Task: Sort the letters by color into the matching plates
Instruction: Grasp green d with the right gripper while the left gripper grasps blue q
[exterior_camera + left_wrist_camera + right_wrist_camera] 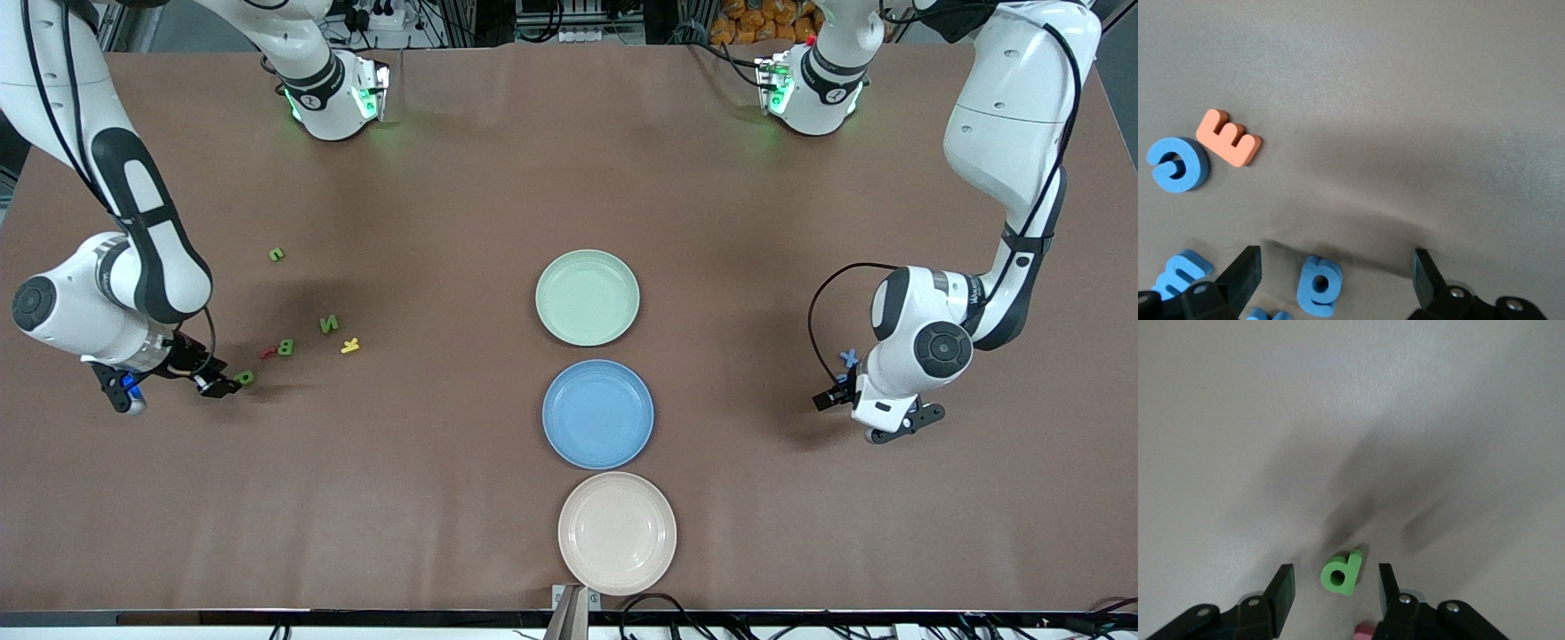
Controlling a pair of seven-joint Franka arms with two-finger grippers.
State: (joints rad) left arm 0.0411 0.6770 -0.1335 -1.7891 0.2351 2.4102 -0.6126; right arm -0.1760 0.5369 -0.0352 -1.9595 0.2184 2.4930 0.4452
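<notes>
Between my right gripper's (pixel 1333 587) jaws, set apart, lies a green "d" (pixel 1341 571) on the worktop (pixel 427 462). Green "N" (pixel 329 324) and "B" (pixel 285 347) sit by a yellow "K" (pixel 350 346). My left gripper (pixel 1337 270) hangs wide open over a blue letter (pixel 1318 285), near an orange "E" (pixel 1228 138). Green plate (pixel 588 297) and blue plate (pixel 597 413) lie mid-worktop.

Letters (pixel 1341 572) matt foam; plates (pixel 587 297) smooth plastic; table (pixel 569 178) matt brown covering.

My right gripper (pixel 1334 587) is down low with its two black fingers apart. My left gripper (pixel 1338 277) waits, fingers wide apart.
</notes>
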